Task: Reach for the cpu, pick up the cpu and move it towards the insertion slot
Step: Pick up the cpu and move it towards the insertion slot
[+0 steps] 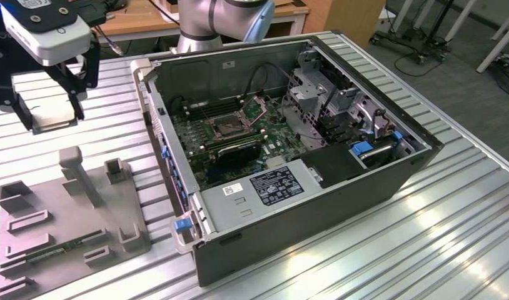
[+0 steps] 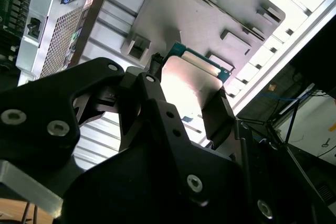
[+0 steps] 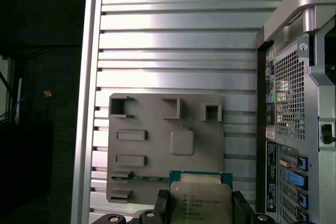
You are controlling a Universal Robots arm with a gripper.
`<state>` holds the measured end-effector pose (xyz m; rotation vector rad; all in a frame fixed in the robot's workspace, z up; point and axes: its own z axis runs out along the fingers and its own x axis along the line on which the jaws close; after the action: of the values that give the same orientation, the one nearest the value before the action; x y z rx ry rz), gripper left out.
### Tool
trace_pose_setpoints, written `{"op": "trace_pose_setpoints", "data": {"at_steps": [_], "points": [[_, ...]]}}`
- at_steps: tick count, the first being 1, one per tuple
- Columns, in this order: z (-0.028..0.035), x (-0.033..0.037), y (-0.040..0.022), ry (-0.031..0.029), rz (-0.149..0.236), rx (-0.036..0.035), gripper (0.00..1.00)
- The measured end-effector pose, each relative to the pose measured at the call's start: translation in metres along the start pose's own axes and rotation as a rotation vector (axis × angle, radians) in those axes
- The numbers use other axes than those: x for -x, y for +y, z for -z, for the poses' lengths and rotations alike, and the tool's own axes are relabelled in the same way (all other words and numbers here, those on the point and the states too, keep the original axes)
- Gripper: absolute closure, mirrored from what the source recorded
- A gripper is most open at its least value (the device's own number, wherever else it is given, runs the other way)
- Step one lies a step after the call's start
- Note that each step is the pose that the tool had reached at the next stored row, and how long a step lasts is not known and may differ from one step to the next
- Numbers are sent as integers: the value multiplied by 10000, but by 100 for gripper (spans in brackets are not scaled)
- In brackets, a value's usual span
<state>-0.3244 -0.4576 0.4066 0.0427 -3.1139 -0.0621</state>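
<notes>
Cpu (image 3: 201, 199) between fingers (image 3: 242, 207) of end effector (image 3: 201, 208)

Reads as a robotics lab or test workshop. Marked by a ribbed aluminium table (image 1: 454, 225) carrying an opened computer case (image 1: 321, 231) and a grey fixture tray (image 1: 71, 212), with a robot arm (image 1: 209, 19) rising at its far edge. Beyond that edge, a wooden desk (image 1: 142, 26) trailing cables, and wheeled stands (image 1: 411, 47).

The ribbed metal tabletop (image 1: 454, 244) carries an open computer case (image 1: 321, 212) and, just beside it, a grey tray (image 1: 71, 215).
</notes>
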Motion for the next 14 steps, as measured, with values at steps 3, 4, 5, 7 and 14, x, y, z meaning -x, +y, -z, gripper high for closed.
{"op": "trace_pose_setpoints", "data": {"at_steps": [3, 4, 5, 7, 14], "points": [[0, 18, -1, -1, 0, 0, 45], [0, 24, -1, -1, 0, 1, 45], [1, 31, -1, -1, 0, 0, 45], [1, 44, -1, -1, 1, 0, 45], [2, 86, -2, 0, 0, -1, 45]]}}
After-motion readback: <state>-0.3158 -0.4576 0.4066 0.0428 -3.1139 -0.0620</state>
